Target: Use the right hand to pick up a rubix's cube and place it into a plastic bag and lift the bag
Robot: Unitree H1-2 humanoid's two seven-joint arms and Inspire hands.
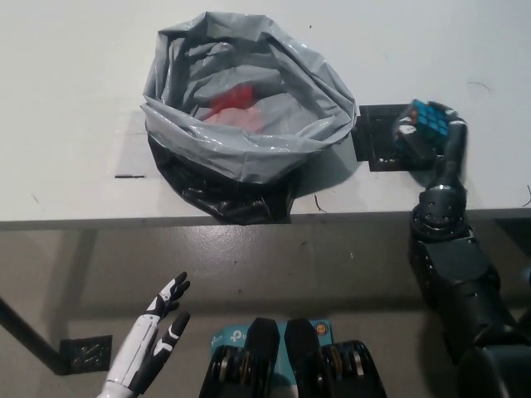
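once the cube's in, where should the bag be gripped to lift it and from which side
Grip the bag by its rolled grey rim on the right, the side nearest the right hand, which now holds the cube. The rim stands open and folded outward, giving a bunched edge to pinch from above and outside. The left hand rests open in front of the table.
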